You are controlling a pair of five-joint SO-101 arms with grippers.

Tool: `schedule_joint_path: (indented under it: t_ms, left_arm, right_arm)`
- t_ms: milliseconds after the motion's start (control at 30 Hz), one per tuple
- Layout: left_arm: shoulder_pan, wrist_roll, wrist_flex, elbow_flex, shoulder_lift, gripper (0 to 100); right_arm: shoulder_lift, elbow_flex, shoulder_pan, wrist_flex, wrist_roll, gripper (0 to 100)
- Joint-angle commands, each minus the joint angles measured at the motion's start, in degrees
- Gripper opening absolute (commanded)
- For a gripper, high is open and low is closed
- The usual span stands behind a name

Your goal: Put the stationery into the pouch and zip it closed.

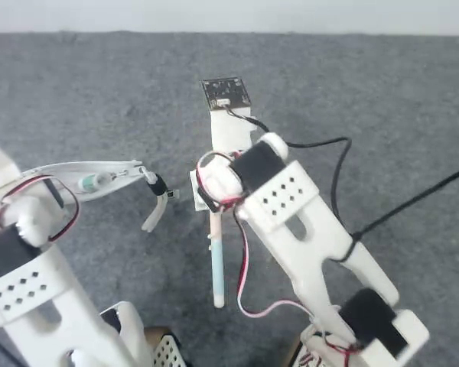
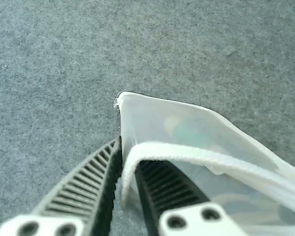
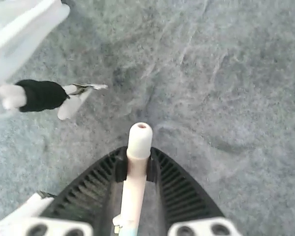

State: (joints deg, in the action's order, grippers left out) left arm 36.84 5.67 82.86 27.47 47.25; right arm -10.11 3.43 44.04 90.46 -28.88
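In the high view, a translucent white pouch [image 1: 111,174] hangs above the grey mat at the left, with a black zipper pull [image 1: 159,186] and white tab at its right end. A small greenish item [image 1: 88,182] shows through its wall. My left gripper [image 2: 122,142] is shut on the pouch [image 2: 187,132] at its edge, just under the white zipper band [image 2: 196,157]. My right gripper [image 3: 138,157] is shut on a white and light-blue pen [image 3: 138,140], whose end pokes past the fingertips. The pen [image 1: 216,267] sits under the right arm, a short way right of the pouch's zipper pull [image 3: 39,95].
Grey felt mat [image 1: 352,84] covers the whole table. A black cable [image 1: 336,164] runs along the right arm. The arm bases stand at the near edge.
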Motion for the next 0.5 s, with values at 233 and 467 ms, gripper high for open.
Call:
schedule_joint_path:
  t_ms: [233,467]
  left_arm:
    - [-0.4,0.6,-1.6,-0.2,0.1,1]
    - [-0.5,0.6,-1.6,-0.2,0.1,1]
  right_arm:
    - [-12.8,-13.4,0.7,-16.9,0.7,0.6]
    - [-18.9,-20.0,0.7,-25.0,0.6,0.6]
